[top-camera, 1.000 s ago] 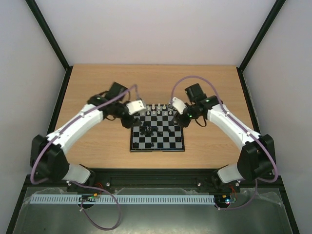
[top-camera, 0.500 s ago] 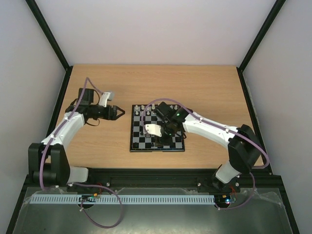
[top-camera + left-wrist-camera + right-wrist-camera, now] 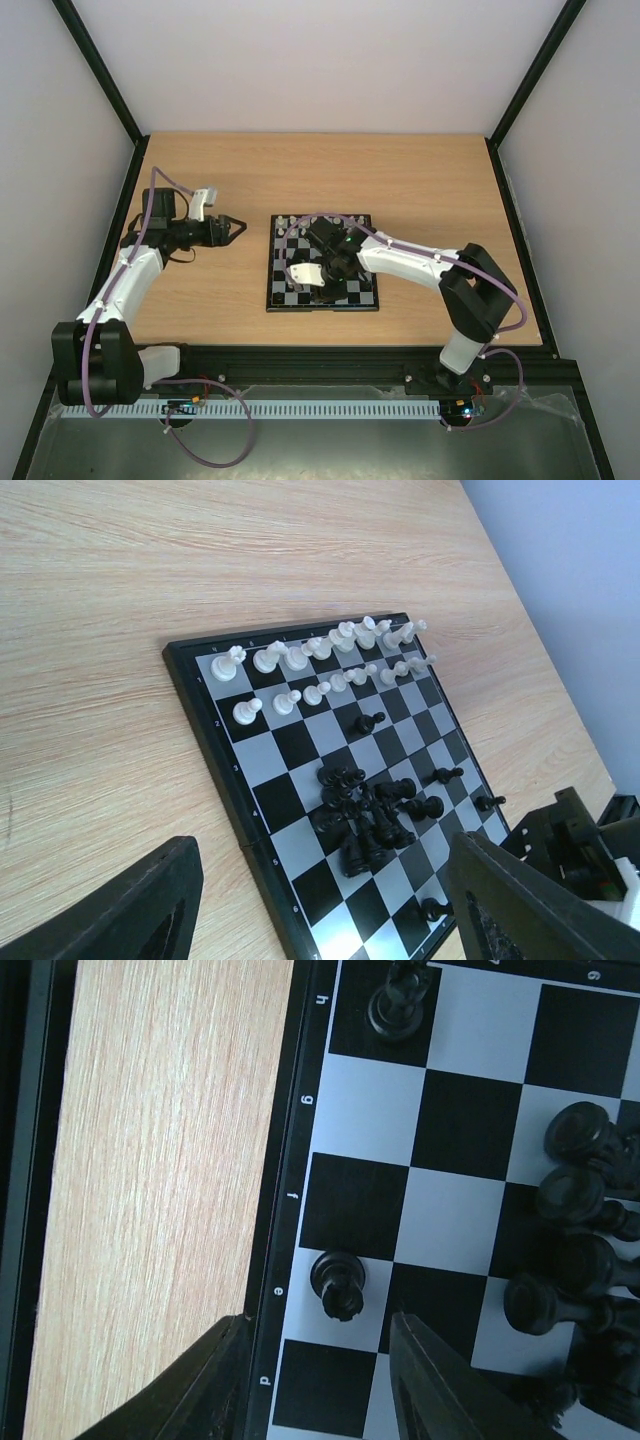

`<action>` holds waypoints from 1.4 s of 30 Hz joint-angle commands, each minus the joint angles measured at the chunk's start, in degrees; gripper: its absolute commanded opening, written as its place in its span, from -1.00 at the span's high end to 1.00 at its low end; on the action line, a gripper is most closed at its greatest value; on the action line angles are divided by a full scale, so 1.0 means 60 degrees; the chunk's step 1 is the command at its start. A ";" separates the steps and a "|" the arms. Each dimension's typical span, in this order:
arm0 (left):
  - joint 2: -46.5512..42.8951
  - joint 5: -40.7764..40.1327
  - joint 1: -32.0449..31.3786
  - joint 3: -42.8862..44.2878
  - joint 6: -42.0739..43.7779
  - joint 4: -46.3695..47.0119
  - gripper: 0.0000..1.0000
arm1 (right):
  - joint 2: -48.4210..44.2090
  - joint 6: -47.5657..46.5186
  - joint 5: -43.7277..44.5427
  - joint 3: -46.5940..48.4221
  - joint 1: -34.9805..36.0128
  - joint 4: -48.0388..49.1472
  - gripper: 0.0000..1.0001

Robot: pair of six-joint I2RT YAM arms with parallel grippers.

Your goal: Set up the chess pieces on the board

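A black piece [image 3: 340, 1285], seemingly a king, stands on the board [image 3: 290, 1160] just beyond the right gripper's [image 3: 318, 1318] parted fingers.

Top view: the right arm [image 3: 400, 262] hides the middle of the board [image 3: 278, 298] from us, and the chess pieces [image 3: 300, 224] are too small for us to tell types. Right wrist view: we lose the board at 12, 3 and 6 o'clock, the black piece [image 3: 400, 1005] at 12 is clipped, and the black cluster [image 3: 575, 1250] at 3 runs off frame and blurs toward 5. Left wrist view: the board corner is cut at 6, and the left gripper [image 3: 320, 845] shows us only finger stubs at 7 and 5.
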 commanded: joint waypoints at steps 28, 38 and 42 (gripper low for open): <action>-0.0018 0.0404 0.0059 -0.0379 -0.0201 0.0422 -0.41 | 0.1100 0.0578 0.0053 0.0533 0.0178 0.0144 0.74; 0.0056 0.0320 0.0059 -0.0384 -0.0231 0.0406 -0.41 | -0.0193 0.1057 0.0501 -0.0297 -0.0208 -0.0198 0.86; 0.0070 0.0256 0.0059 -0.0403 -0.0189 0.0388 -0.42 | -0.1184 0.0951 0.0534 -0.1059 -0.0752 -0.0701 0.85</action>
